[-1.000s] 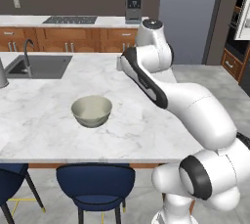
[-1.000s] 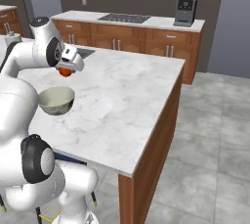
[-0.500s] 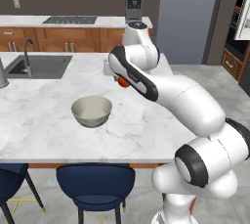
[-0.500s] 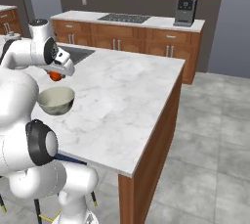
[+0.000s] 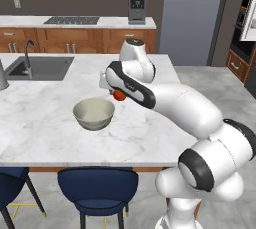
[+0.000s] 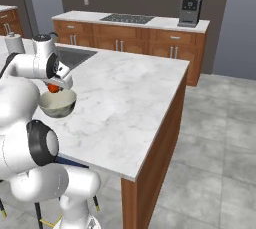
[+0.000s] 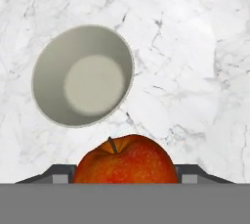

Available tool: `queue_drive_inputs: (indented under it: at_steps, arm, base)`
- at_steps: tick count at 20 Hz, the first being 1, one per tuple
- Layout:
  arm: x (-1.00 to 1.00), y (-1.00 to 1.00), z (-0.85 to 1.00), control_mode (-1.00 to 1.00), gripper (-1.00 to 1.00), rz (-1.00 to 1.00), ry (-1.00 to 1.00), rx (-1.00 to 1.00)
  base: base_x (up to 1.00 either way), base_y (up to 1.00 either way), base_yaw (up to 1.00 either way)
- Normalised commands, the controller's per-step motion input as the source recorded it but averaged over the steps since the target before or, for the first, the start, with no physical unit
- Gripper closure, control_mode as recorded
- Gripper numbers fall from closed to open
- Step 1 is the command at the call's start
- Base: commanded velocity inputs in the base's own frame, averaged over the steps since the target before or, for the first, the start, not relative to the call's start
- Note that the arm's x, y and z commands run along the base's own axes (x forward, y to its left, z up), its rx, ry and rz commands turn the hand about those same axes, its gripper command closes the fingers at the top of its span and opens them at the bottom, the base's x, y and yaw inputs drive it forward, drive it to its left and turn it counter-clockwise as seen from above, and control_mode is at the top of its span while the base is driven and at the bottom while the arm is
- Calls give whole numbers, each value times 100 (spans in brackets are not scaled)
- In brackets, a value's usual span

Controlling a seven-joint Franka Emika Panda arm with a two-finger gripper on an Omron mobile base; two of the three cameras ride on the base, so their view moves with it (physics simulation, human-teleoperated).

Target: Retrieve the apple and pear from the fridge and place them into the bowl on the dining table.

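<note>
Claw: my claw (image 5: pixel 116 93) is clamped on the apple (image 7: pixel 126 160), one finger on each side of it, above the marble and just beside the bowl.
Claw from the right: in the right base view my claw (image 6: pixel 55 87) hangs over the near-left part of the table, with the red fruit (image 6: pixel 53 88) showing beneath it.
Apple: red with an orange blush, stem up in the hand view; it sits between my two dark finger tips (image 7: pixel 59 176).
Apple, left view: a small red spot (image 5: pixel 118 95) under my wrist, off the table surface, at the bowl's right rim.
Bowl: an off-white, greyish-green bowl (image 5: pixel 93 114) stands upright on the marble; its inside holds nothing.
Bowl from the hand: the bowl (image 7: pixel 82 76) lies ahead of the apple and off to one side, not directly under it.
Bowl, right view: the bowl (image 6: pixel 58 103) sits just below and in front of my claw.
Dining table: white, grey-veined marble top (image 5: pixel 50 123) on a wooden base (image 6: pixel 157 158).
Sink: a sink with a faucet (image 5: pixel 31 58) is set in the table's far-left part.
Stools: blue stools (image 5: pixel 97 185) are tucked under the near edge.
Back counter: a stovetop (image 6: pixel 124 18) and a coffee machine (image 6: pixel 190 11) stand on the back counter.
</note>
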Motion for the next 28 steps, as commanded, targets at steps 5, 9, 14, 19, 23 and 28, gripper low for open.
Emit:
queue_drive_inputs:
  at_steps: [5, 9, 14, 19, 23, 28]
  arm:
    - [51, 46, -42, -100, 100, 0, 2, 0]
    - [58, 49, -38, -100, 100, 0, 2, 0]
    - [50, 40, -34, -100, 100, 0, 0, 0]
    - [47, 35, -30, -100, 100, 0, 0, 0]
    - [21, 14, -25, -100, 100, -2, 4, 0]
    - [12, 0, -33, -100, 100, -5, 2, 0]
  base:
    - [0, 0, 0]
    - [0, 0, 0]
    - [0, 0, 0]
    - [0, 0, 0]
    - [0, 0, 0]
    - [0, 0, 0]
